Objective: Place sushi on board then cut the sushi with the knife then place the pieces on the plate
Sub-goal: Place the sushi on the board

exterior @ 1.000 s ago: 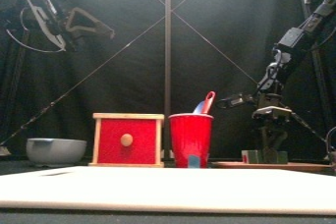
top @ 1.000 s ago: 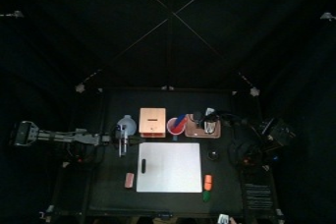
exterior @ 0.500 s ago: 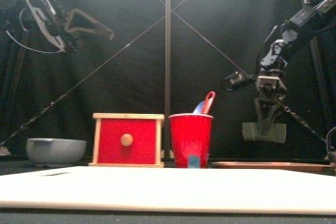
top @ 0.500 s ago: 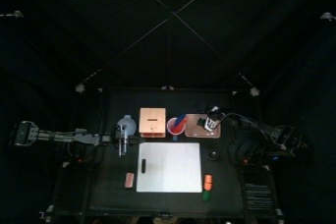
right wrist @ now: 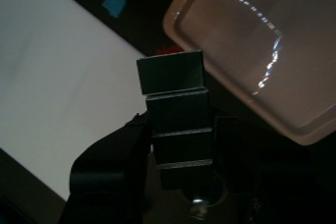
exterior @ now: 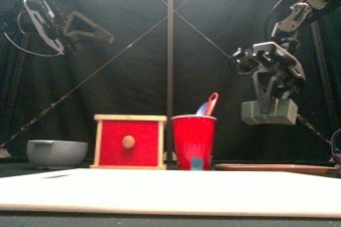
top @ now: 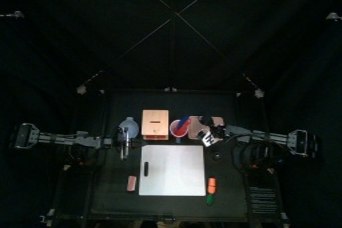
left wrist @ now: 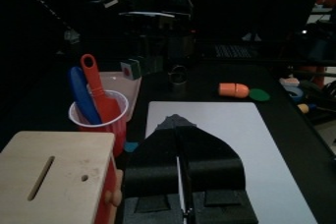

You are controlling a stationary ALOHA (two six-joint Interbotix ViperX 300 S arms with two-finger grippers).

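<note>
A dark green sushi roll (exterior: 269,113) hangs in the air above the pink tray (exterior: 273,167), with my right gripper (exterior: 272,102) shut on it. The right wrist view shows the roll (right wrist: 172,76) as stacked blocks between the jaws, over the gap between the tray (right wrist: 269,41) and the white board (right wrist: 59,90). The board (top: 174,170) lies at the table's front middle. A red cup (exterior: 194,141) holding a blue and a red knife stands behind it. My left gripper (left wrist: 188,174) is shut on nothing, raised at the left.
A wooden box (exterior: 131,141) with a red drawer front stands left of the cup, and a blue-grey bowl (exterior: 56,151) further left. Small toy foods lie beside the board: one (top: 131,182) on its left, an orange one (top: 211,184) on its right.
My right gripper has lifted the sushi roll off the pink tray and carried it upward and slightly toward the board. The left arm has stayed still.
</note>
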